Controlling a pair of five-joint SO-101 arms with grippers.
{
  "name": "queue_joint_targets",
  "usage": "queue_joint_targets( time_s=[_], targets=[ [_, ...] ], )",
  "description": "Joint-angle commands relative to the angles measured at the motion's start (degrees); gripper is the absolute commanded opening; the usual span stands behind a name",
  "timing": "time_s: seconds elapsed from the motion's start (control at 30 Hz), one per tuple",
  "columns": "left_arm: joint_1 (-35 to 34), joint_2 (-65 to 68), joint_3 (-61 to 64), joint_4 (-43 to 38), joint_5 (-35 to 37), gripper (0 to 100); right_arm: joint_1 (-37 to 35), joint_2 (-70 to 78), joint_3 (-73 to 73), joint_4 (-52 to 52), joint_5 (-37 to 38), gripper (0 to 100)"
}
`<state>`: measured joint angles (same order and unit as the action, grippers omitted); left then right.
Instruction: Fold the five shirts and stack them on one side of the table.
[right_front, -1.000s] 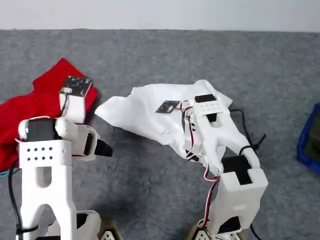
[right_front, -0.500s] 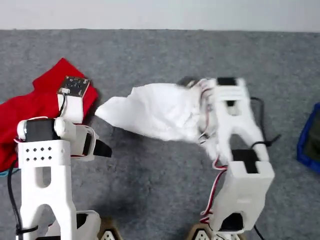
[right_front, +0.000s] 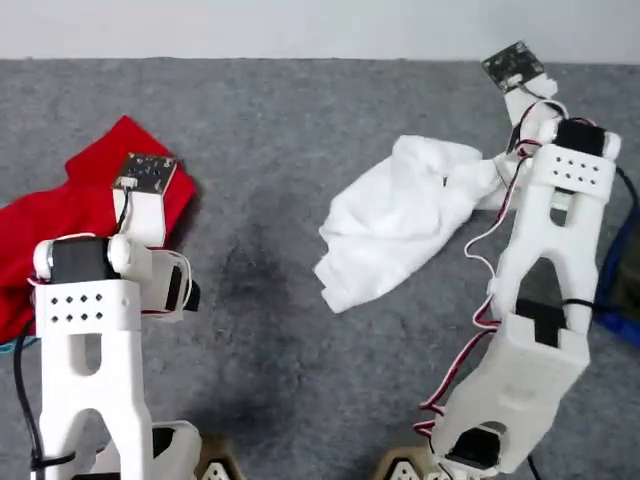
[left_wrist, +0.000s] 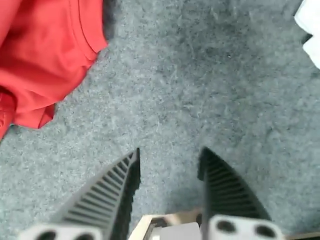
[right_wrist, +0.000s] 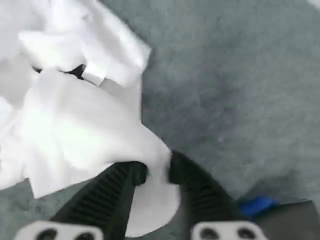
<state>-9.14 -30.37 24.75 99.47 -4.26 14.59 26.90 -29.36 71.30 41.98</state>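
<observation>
A crumpled white shirt (right_front: 400, 215) lies right of the table's middle, one end lifted toward the far right. My right gripper (right_front: 503, 180) is shut on that end; in the right wrist view its fingers (right_wrist: 156, 170) pinch a fold of the white shirt (right_wrist: 75, 115), which hangs bunched away from them. A red shirt (right_front: 60, 215) lies rumpled at the left edge. My left gripper (right_front: 185, 293) hovers just right of it, low over bare carpet. In the left wrist view it (left_wrist: 167, 165) stands open with nothing between its fingers, the red shirt (left_wrist: 45, 50) off to one side.
Grey carpet (right_front: 260, 130) covers the table, with open room in the middle and along the far side. A blue object (right_front: 622, 290) sits at the right edge, also seen as the blue object (right_wrist: 257, 204) near the right gripper. A white shirt corner (left_wrist: 310, 30) shows at the edge of the left wrist view.
The right arm swung right and toward the far edge, dragging the white shirt from the middle to the right. The left arm has hardly moved.
</observation>
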Motion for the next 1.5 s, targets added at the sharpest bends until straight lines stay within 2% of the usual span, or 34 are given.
queue_joint_targets(
  time_s=[0.0, 0.2, 0.3, 0.47, 0.6, 0.73, 0.83, 1.07, 1.23, 1.47],
  targets=[
    [0.09, -1.67, -0.13, 1.14, 0.97, 16, 0.66, -0.13, -2.99, 3.91, -0.44, 19.1],
    [2.90, -1.14, -1.89, -1.05, 1.14, 16, 4.09, -1.54, -5.54, 6.64, -1.93, 19.4],
    [8.35, -1.05, -2.68, -6.86, 7.21, 18, 6.37, -3.12, -7.12, 8.84, -7.56, 20.5],
    [21.80, -0.79, -2.77, -17.85, 19.43, 32, 6.20, -5.32, -7.12, 20.79, -14.51, 24.3],
    [30.59, 6.07, -3.12, -25.41, 20.04, 31, 4.79, -5.32, -6.77, 29.67, -16.44, 24.3],
    [31.65, 17.58, -5.76, -33.32, 19.96, 29, 4.79, -4.97, -5.36, 31.78, -16.44, 24.3],
    [33.41, 26.29, -13.93, -32.44, 16.70, 29, 5.32, -6.20, -2.11, 31.69, -16.35, 24.3],
    [39.30, 46.77, -31.69, -26.81, 1.05, 29, 5.32, -7.25, 5.19, 31.69, -16.44, 24.3],
    [39.30, 59.43, -45.41, -26.46, -3.78, 29, 5.32, -7.43, 7.82, 31.69, -16.44, 24.2],
    [39.82, 72.35, -61.93, -26.37, -9.67, 16, 5.32, -7.43, 8.70, 31.69, -16.35, 24.2]
  ],
)
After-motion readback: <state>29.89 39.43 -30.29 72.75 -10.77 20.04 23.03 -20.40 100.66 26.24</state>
